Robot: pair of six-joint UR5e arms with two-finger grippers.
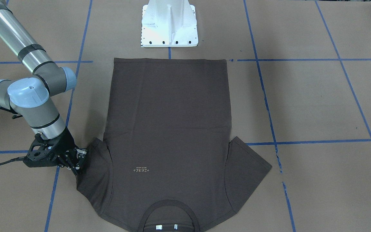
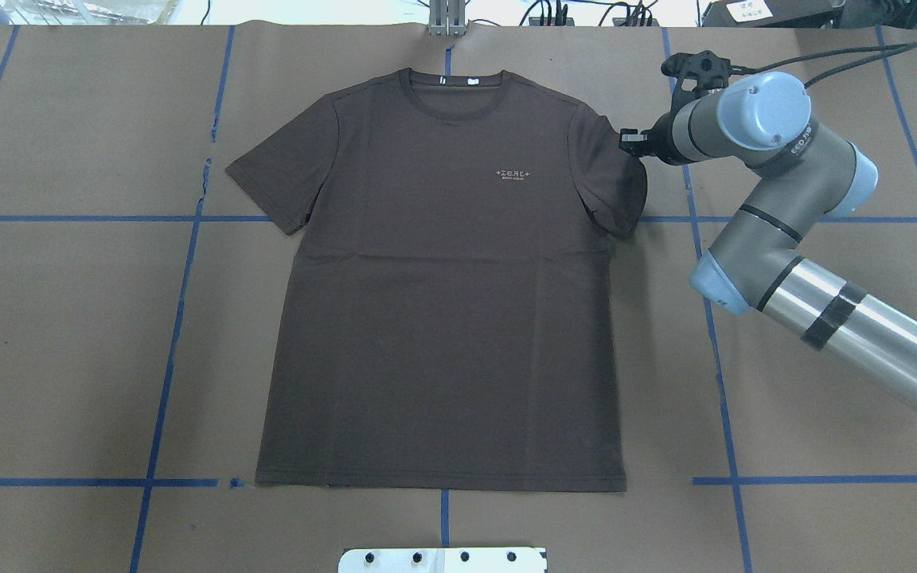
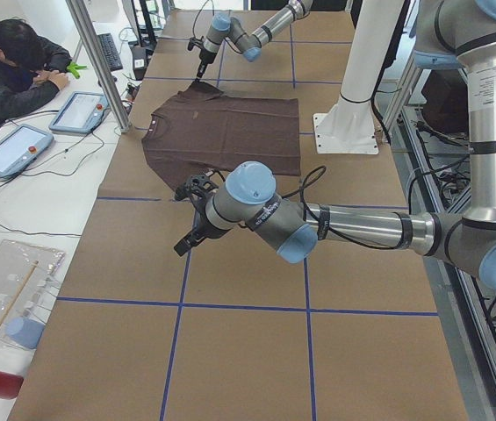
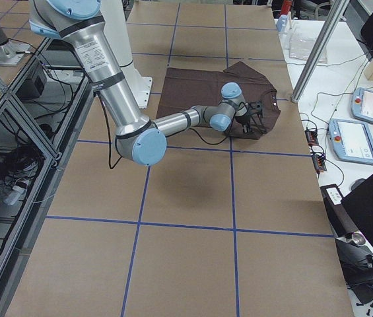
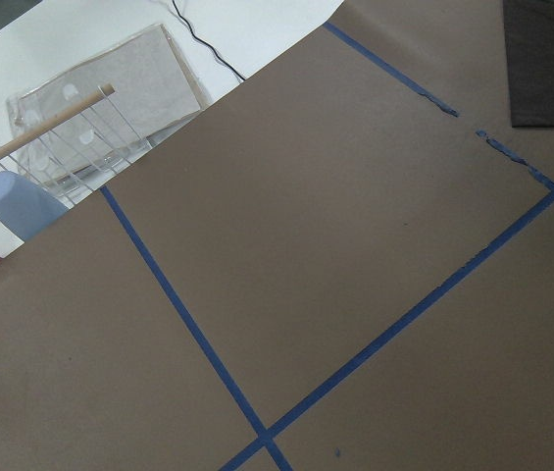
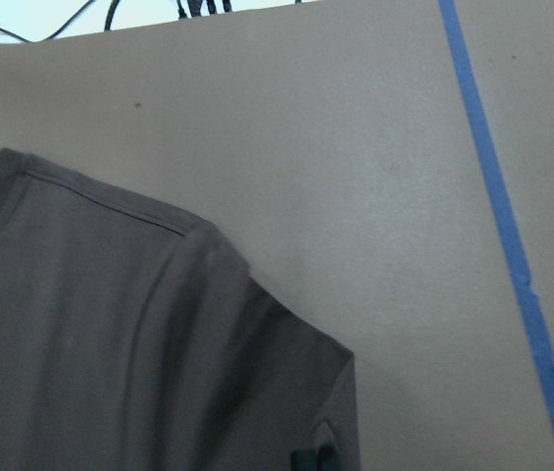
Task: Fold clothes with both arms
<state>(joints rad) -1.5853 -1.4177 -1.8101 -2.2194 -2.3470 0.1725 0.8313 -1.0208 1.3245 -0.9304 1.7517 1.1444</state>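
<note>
The dark brown T-shirt point(image 2: 442, 318) lies flat and face up on the brown paper, collar away from the robot's base, pale logo on the chest. My right gripper point(image 2: 626, 142) is at the shirt's right sleeve, which is bunched and slightly raised. In the front view the right gripper point(image 1: 80, 161) meets the sleeve's edge, and it looks shut on the sleeve. A dark fingertip point(image 6: 313, 459) sits on the sleeve hem. My left gripper point(image 3: 183, 246) hovers over bare paper off the shirt's left side. I cannot tell whether it is open or shut.
The white metal base point(image 1: 169, 25) stands at the shirt's hem. Blue tape lines cross the paper. An operator point(image 3: 10, 70) sits by two tablets point(image 3: 76, 110) beyond the table's far edge, behind a metal post point(image 3: 98, 61). A clear plastic tray point(image 5: 110, 128) lies off the paper.
</note>
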